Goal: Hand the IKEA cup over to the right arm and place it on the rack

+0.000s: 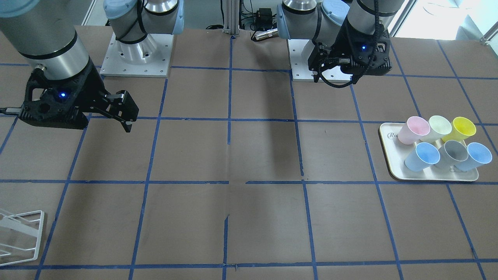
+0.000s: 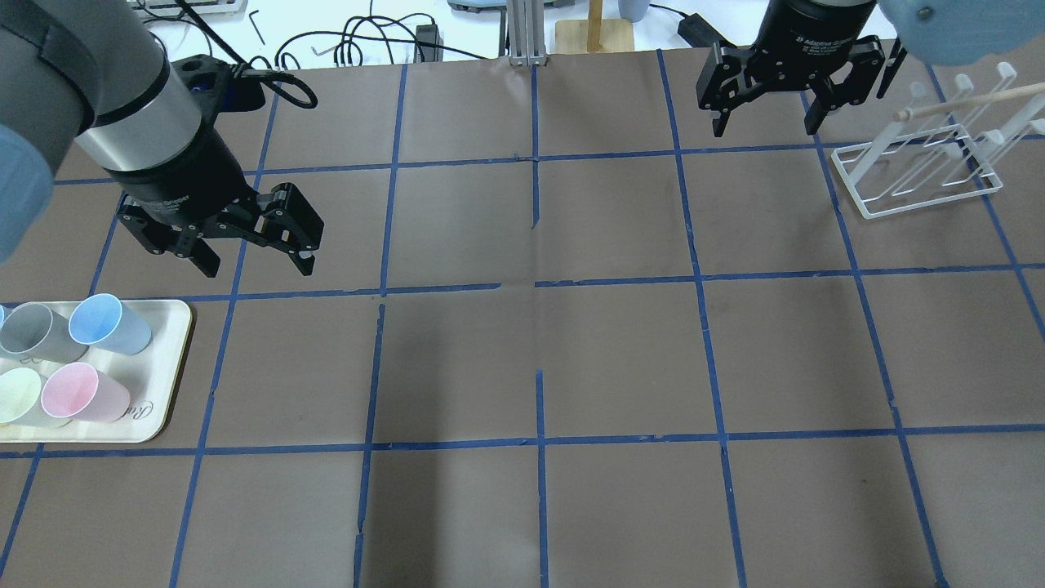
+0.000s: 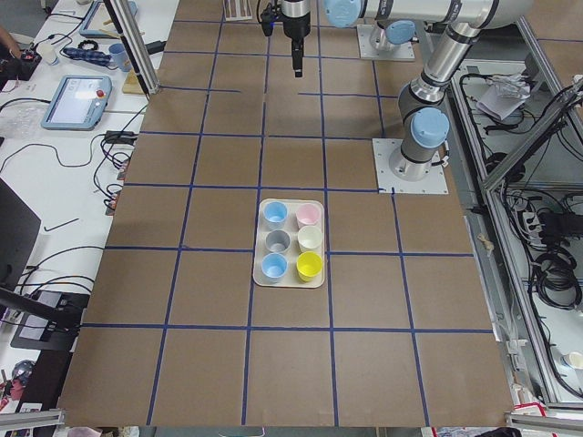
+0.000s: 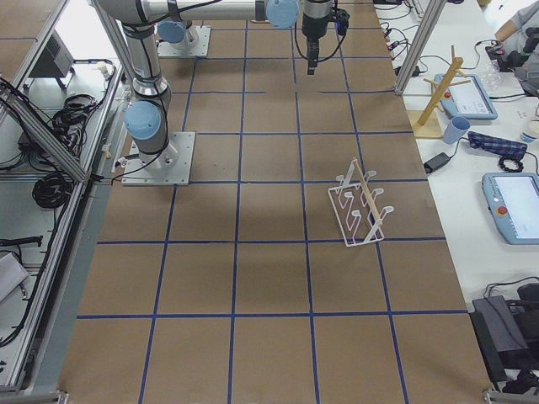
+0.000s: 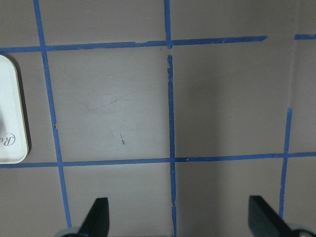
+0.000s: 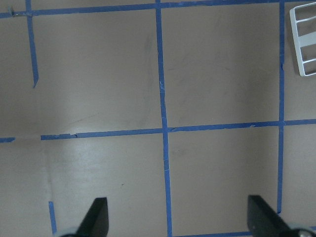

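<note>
Two alike light blue cups stand upright with other cups on a cream tray; I cannot tell which is the IKEA cup. One blue cup shows whole in the overhead view. My left gripper hovers open and empty just beyond the tray; the left wrist view shows wide-apart fingertips over bare table. My right gripper is open and empty, hovering left of the white wire rack. The rack's corner shows in the right wrist view.
Pink, grey, pale green and yellow cups share the tray. The brown table has a blue tape grid. A wooden stick rests across the rack's top. Cables lie beyond the far edge.
</note>
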Robot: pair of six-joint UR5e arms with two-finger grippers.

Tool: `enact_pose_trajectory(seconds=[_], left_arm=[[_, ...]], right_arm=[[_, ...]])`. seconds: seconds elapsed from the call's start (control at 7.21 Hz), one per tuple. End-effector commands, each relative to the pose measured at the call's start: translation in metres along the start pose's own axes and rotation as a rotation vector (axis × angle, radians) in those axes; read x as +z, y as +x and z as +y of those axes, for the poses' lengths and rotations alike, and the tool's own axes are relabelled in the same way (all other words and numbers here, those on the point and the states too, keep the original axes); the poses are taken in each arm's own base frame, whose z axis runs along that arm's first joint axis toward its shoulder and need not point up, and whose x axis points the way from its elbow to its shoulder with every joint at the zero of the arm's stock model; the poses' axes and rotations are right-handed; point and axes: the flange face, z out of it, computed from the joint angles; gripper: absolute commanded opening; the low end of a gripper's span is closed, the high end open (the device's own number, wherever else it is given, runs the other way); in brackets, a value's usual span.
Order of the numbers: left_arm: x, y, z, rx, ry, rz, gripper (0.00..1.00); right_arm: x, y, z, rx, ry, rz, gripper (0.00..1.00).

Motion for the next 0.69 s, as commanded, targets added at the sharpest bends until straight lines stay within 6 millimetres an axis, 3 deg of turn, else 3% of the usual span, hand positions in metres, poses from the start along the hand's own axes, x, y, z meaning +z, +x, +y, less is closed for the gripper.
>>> enact_pose_trajectory(seconds=[0.0, 0.55], left_arm=[[0.0003, -0.0001, 0.0, -0.001, -0.001, -0.001, 1.0], [0.0031, -0.0025, -0.0058, 0.008, 0.004, -0.002, 1.0]], right_arm=[[-0.0001, 0.0006, -0.0002, 0.0, 0.001, 0.003, 1.0], [-0.0002, -0.0004, -0.0001, -0.001, 0.002, 0.002, 1.0]])
